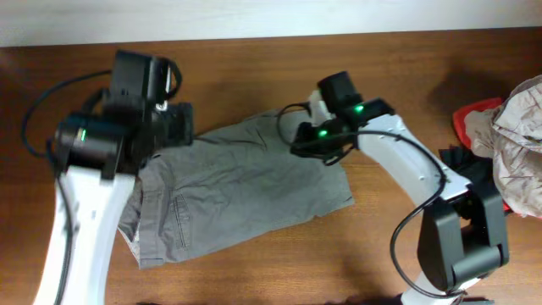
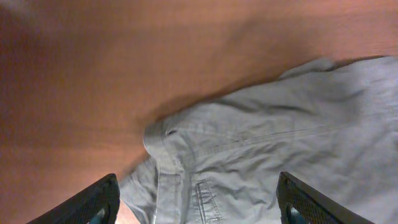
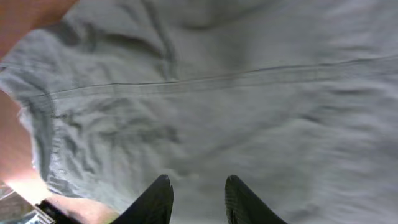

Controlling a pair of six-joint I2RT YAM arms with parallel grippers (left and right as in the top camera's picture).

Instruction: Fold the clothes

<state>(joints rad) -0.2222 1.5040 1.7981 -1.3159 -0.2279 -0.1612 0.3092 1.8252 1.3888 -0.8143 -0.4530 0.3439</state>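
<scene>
Brown wood counter [image 1: 254, 59], a pale strip [image 1: 212, 17] along its far edge. Wrinkled grey-olive shorts [image 1: 246, 191] lie flat mid-counter. Left hand [image 2: 196, 202] spread wide over the waistband corner. Right hand [image 3: 198, 198] narrowly apart above the fabric, gripping nothing.

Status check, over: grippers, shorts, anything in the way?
Left gripper open, right gripper open. Wrinkled grey-olive cotton shorts lie beneath both, not held. Red, black and beige garment pile by right arm's base, apart.

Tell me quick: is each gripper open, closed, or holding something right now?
Left gripper: open wide, holding nothing, above the shorts.
Right gripper: open only a little, holding nothing, close over the shorts.
</scene>
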